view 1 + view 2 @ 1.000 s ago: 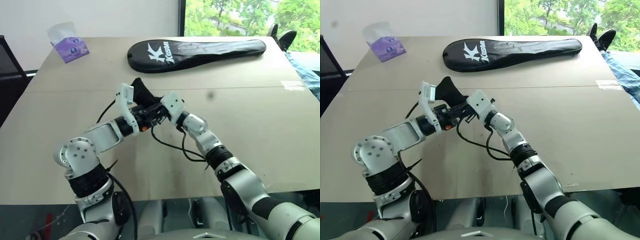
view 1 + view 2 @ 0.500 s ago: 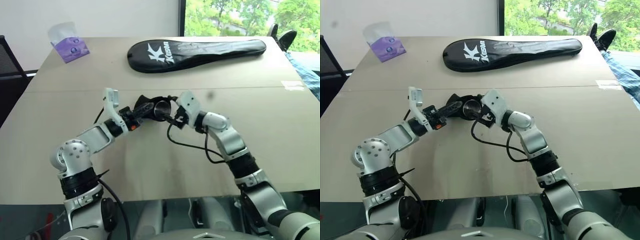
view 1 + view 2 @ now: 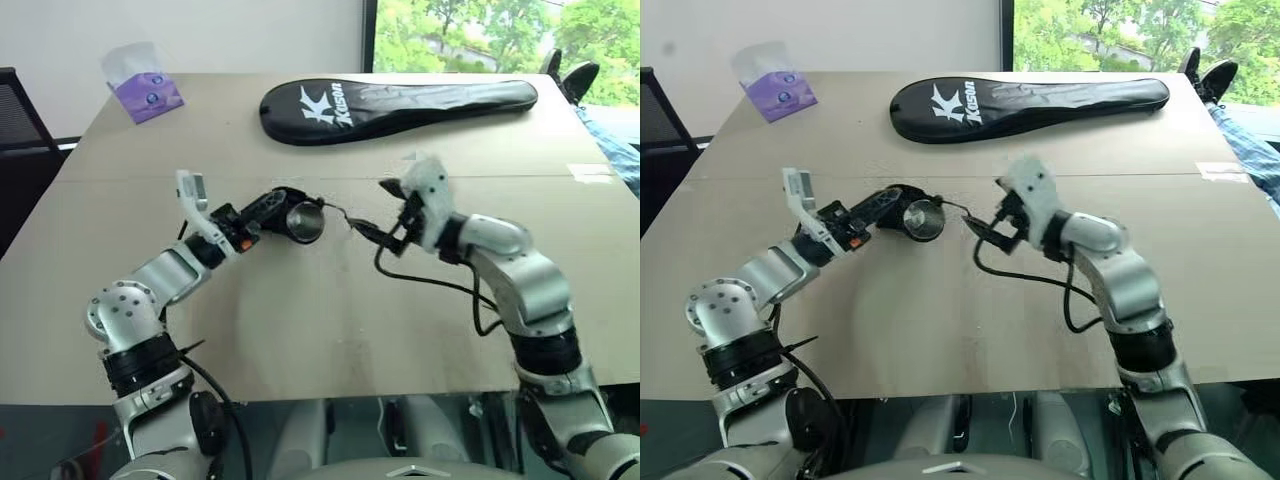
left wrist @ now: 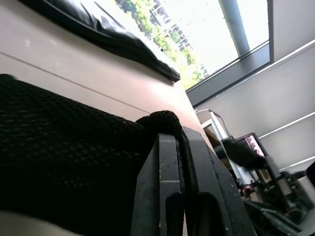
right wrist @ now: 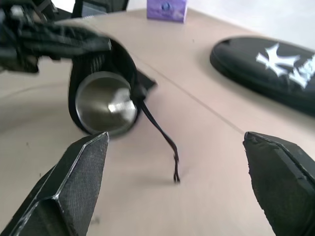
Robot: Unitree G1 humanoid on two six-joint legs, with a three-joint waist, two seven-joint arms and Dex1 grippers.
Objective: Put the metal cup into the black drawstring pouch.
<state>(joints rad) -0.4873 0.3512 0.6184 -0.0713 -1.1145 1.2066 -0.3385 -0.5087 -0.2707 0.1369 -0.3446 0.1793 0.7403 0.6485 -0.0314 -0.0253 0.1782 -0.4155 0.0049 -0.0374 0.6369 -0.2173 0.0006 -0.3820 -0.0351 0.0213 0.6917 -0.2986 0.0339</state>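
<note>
From the left eye view, the black drawstring pouch (image 3: pixel 278 205) hung above the table (image 3: pixel 300 330), pinched at its rim by the left gripper (image 3: pixel 262 208), whose jaws were closed on the fabric. The metal cup (image 3: pixel 304 222) sat in the pouch mouth, its shiny inside facing outward. The right gripper (image 3: pixel 385 218) hovered just beside it, jaws spread wide and holding nothing. Farther back lay a black racket cover (image 3: pixel 398 100) with white lettering, and a purple tissue pack (image 3: pixel 146 88) sat near the far left corner.

In the left wrist view, mesh pouch fabric (image 4: pixel 64 167) was clamped between the fingers (image 4: pixel 165 191).

The right wrist view showed the cup's open mouth ringed by the pouch, its cord (image 5: pixel 160 135) dangling.
</note>
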